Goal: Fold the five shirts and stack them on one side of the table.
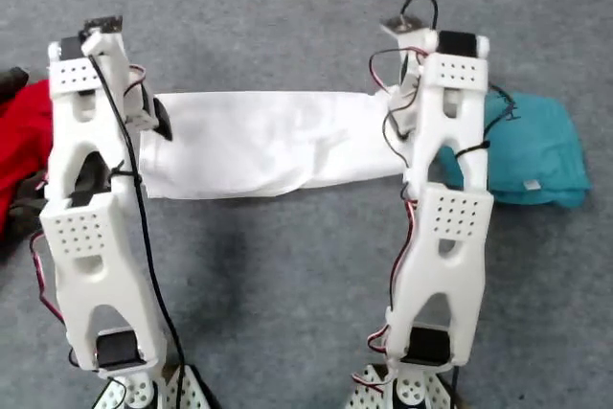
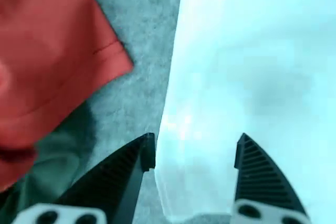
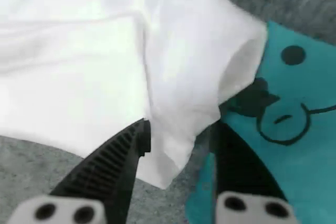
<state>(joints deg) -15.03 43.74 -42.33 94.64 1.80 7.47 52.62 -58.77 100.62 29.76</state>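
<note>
High view: white shirt (image 1: 273, 144) lay banded mid-frame, red shirt (image 1: 24, 141) left, teal shirt (image 1: 541, 146) right. Left wrist view: left gripper (image 2: 196, 145) sat spread astride one end, likely readying a fold. Right wrist view: right gripper (image 3: 180, 132) spread over the other.

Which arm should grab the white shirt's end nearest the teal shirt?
Right. The right pincer, open, straddles a corner of the white shirt beside the teal shirt; the left pincer sits at the opposite end, by the red shirt.
</note>
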